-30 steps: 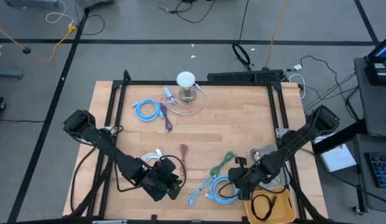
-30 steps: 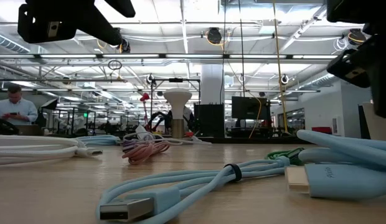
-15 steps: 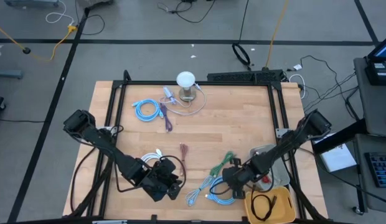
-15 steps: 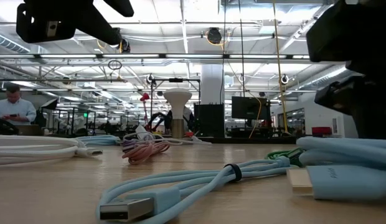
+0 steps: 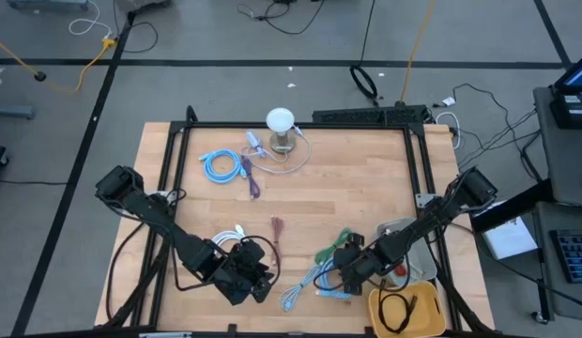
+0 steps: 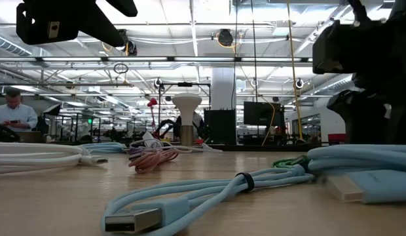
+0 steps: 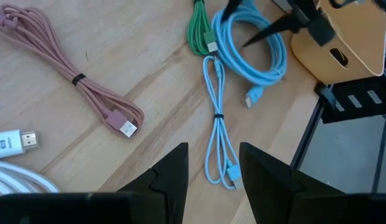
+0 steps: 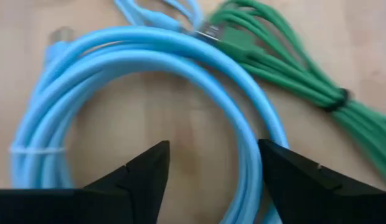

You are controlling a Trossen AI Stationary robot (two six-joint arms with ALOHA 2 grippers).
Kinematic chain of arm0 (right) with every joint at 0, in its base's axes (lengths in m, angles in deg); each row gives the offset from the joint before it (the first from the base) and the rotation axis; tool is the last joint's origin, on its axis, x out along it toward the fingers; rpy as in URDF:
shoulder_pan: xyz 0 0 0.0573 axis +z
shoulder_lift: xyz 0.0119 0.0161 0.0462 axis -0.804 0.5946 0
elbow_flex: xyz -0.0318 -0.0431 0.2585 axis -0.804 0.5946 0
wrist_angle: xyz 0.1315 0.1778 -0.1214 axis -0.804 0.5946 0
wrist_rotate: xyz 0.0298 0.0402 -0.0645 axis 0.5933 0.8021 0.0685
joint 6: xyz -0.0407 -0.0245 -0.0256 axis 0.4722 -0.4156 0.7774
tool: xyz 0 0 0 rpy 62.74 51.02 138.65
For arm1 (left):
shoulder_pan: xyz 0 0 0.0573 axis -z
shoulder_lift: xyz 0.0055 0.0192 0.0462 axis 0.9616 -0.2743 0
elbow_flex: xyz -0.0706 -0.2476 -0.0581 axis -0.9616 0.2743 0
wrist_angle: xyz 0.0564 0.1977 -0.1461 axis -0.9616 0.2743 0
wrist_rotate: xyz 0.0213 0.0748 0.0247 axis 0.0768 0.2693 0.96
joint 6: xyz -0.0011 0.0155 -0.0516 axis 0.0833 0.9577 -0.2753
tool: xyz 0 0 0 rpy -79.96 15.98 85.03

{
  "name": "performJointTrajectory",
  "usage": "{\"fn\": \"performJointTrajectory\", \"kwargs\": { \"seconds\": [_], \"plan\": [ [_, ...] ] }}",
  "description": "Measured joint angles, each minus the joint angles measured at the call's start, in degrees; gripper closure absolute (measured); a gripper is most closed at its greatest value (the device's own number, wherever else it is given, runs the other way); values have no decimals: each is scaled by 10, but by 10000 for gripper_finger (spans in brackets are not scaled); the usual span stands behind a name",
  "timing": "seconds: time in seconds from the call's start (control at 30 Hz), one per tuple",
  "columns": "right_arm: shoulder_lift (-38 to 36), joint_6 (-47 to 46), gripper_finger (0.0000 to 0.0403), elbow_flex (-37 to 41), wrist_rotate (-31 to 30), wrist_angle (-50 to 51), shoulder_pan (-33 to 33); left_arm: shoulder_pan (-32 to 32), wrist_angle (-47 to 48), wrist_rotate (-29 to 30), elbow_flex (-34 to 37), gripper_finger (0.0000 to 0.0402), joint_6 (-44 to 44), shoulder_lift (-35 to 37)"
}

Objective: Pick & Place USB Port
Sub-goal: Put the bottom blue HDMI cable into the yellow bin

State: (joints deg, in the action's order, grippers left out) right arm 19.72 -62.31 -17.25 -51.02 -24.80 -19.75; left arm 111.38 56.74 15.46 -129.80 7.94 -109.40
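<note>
High view: the right gripper (image 5: 340,266) sits low over the coiled light-blue cable (image 5: 330,282) near the table's front edge, with the green cable (image 5: 336,246) just beside it and the yellow bin (image 5: 407,312) close in front of the arm. The left gripper (image 5: 256,279) rests apart, near a white cable (image 5: 233,233) and the pink cable (image 5: 277,227).

Low view: the thin light-blue USB cable (image 6: 190,196) lies across the foreground, its plug nearest the camera. The thicker blue coil (image 6: 360,157) lies under the dark right gripper (image 6: 373,98).

Left wrist view: the left fingers (image 7: 171,177) stand parted with nothing between them. Ahead of the jaws lie the thin blue USB cable (image 7: 216,124), the pink cable (image 7: 75,78), the green cable (image 7: 201,28) and the blue coil (image 7: 258,53).

Right wrist view: the right fingers (image 8: 143,174) are spread wide, empty. The blue coil (image 8: 149,68) arcs directly ahead of and between the jaws, one strand passing beside a fingertip; the green cable (image 8: 286,71) lies beyond, to one side.
</note>
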Motion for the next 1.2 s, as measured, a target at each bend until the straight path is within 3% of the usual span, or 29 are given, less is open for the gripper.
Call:
{"fn": "performJointTrajectory", "kwargs": {
  "seconds": [0.17, 0.37, 0.43, 0.57, 0.73, 0.93, 1.07, 1.2],
  "plan": [
    [0, 0, 228, 0, -4, 13, -3, 0, 0, 0, 0, 257, 2, 0],
    [12, -1, 360, -1, 2, 25, -3, 0, 0, 6, 0, 257, 3, 0],
    [19, 0, 387, -1, 14, 24, -3, 0, 0, 6, 0, 257, 4, 0],
    [22, -26, 388, -1, 21, 20, -3, 0, 0, 7, 0, 257, 4, 0],
    [-26, -51, 393, 1, 1, 24, 5, 0, 0, 11, 0, 257, 4, 0],
    [-134, -54, 393, -28, -89, 83, 9, 0, 1, 22, 0, 257, 4, 0],
    [-191, -49, 393, -69, -124, 133, 29, 0, 1, 26, 0, 257, 4, 0],
    [-207, -101, 393, -128, -159, 277, 89, 3, 1, 26, 0, 257, 0, 0]
  ]
}}
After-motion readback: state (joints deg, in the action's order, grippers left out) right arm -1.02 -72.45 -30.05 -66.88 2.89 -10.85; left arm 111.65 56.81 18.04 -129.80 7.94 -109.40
